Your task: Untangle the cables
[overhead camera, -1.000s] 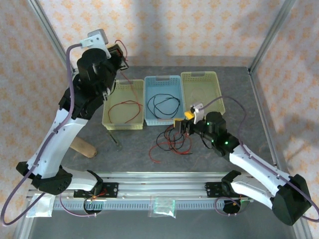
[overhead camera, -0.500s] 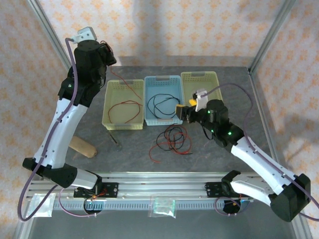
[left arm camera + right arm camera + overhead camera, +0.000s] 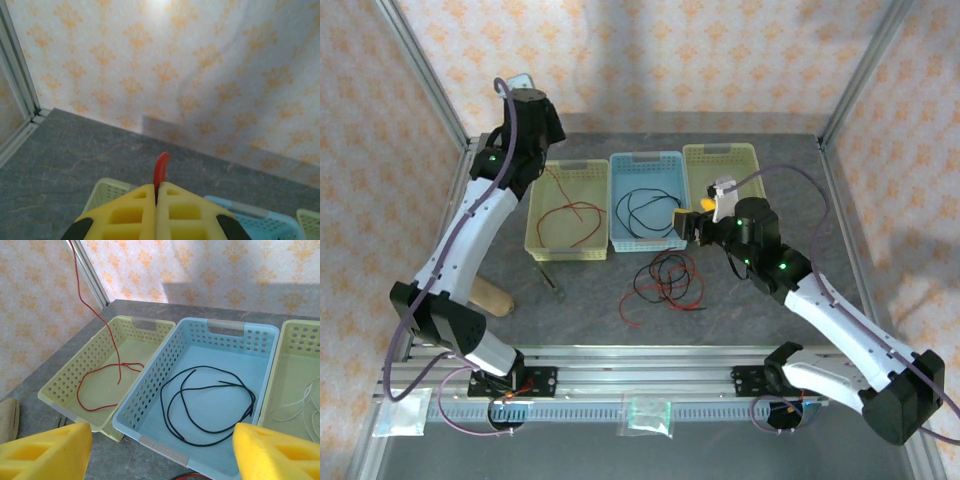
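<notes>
- A grey, stone-patterned table (image 3: 800,180) takes up most of the overhead view, with patterned orange-and-cream walls behind it.
- The white left arm (image 3: 470,230) reaches from the lower left up to the upper left of that view, ending high above the back corner of the table.
- The white right arm (image 3: 830,320) slants from the lower right towards the centre.
- Three perforated plastic baskets sit side by side at centre frame: a pale yellow left basket (image 3: 566,254), a light blue middle basket (image 3: 642,160) and a pale yellow right basket (image 3: 724,152).
- The left gripper (image 3: 156,195) has its yellow foam fingers pressed together, pinching the end of a thin red cable (image 3: 161,167). From there the cable hangs down into the pale yellow left basket and lies in a loose curl on its floor.
- The right gripper (image 3: 160,450) hovers at the near edge of the light blue middle basket with its yellow pads spread wide, holding nothing.
- A tangle of red and black cables (image 3: 665,280) lies on the bare table just below the light blue middle basket, in the centre of the overhead view.
- A thin black cable (image 3: 162,400) lies in loose loops inside the light blue middle basket.
- A pale white cable (image 3: 300,407) shows at the right edge of the right wrist view, inside the pale yellow right basket.
- A tan wooden block (image 3: 488,295) rests on the table at the lower left, beside the left arm.
</notes>
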`<state>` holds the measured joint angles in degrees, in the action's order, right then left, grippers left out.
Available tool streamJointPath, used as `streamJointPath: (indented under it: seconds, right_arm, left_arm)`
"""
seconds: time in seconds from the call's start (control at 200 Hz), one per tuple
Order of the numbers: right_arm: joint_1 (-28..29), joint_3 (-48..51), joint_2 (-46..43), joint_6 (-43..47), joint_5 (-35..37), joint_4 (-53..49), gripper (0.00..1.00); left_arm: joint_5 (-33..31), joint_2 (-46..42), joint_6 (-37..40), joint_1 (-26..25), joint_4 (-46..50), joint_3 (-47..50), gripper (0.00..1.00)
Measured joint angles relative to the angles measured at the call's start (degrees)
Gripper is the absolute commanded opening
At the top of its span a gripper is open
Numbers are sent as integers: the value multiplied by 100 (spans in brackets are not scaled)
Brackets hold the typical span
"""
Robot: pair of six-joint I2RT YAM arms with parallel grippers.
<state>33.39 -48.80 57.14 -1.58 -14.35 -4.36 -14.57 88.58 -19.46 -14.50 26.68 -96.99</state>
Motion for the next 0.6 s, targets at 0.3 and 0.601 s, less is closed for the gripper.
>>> streamJointPath:
  seconds: [0.3, 0.601]
  right_arm:
    - [0, -2, -98, -83, 26, -4, 74]
    - [0, 4, -107, -136, 85, -13, 75]
  left_arm:
    - [223, 116, -354, 0, -343, 1071, 0]
    - [544, 136, -973, 0, -669, 2444, 0]
